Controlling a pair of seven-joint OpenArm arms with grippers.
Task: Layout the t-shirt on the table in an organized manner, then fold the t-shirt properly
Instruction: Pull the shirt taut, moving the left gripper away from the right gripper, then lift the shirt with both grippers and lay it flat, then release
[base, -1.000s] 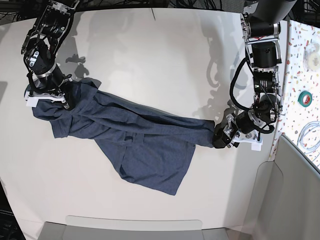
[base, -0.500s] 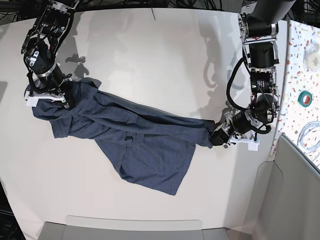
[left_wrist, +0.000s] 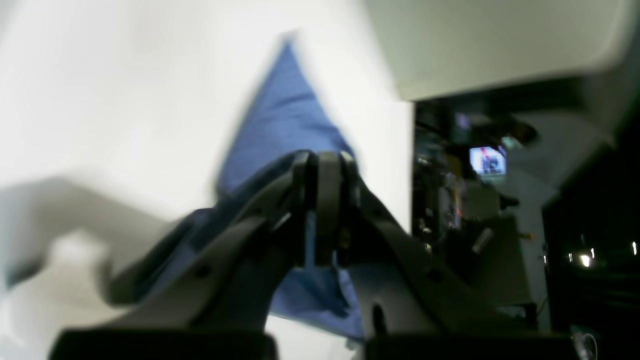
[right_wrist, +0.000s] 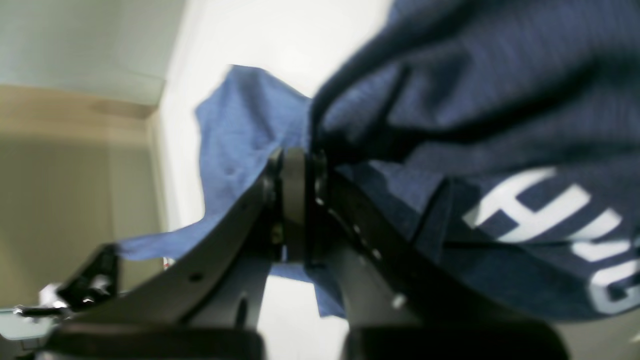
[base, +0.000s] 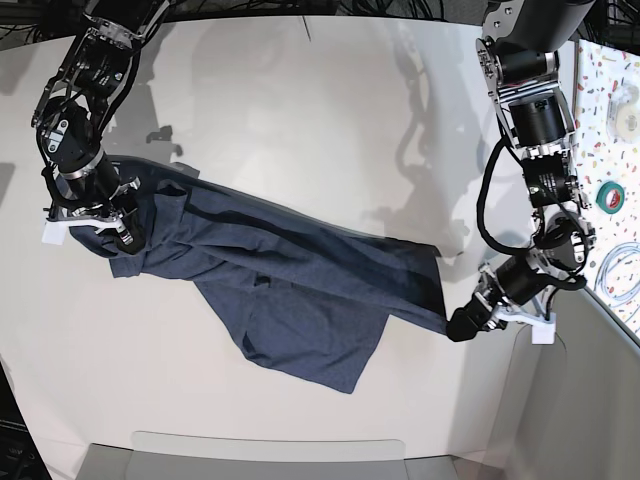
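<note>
The dark navy t-shirt (base: 290, 290) lies stretched in a diagonal band across the white table (base: 300, 120). A loose flap of it hangs toward the front. My left gripper (base: 462, 325) is shut on the shirt's right end near the table's right edge. In the left wrist view its jaws (left_wrist: 322, 160) meet on blue cloth (left_wrist: 285, 115). My right gripper (base: 125, 232) is shut on the shirt's left end. Seen from the right wrist, that gripper (right_wrist: 295, 160) pinches a fold of the t-shirt (right_wrist: 500, 100), with white lettering (right_wrist: 540, 210) showing beside it.
A speckled surface at the right edge carries a green tape roll (base: 611, 196) and a coil of white cable (base: 620, 275). A grey panel (base: 590, 400) stands at the front right. A grey strip (base: 270, 455) runs along the table's front edge.
My left gripper shut on the shirt's right end and pulled it toward the front right. The right gripper shifted slightly forward and left. The shirt is now stretched tauter between them.
</note>
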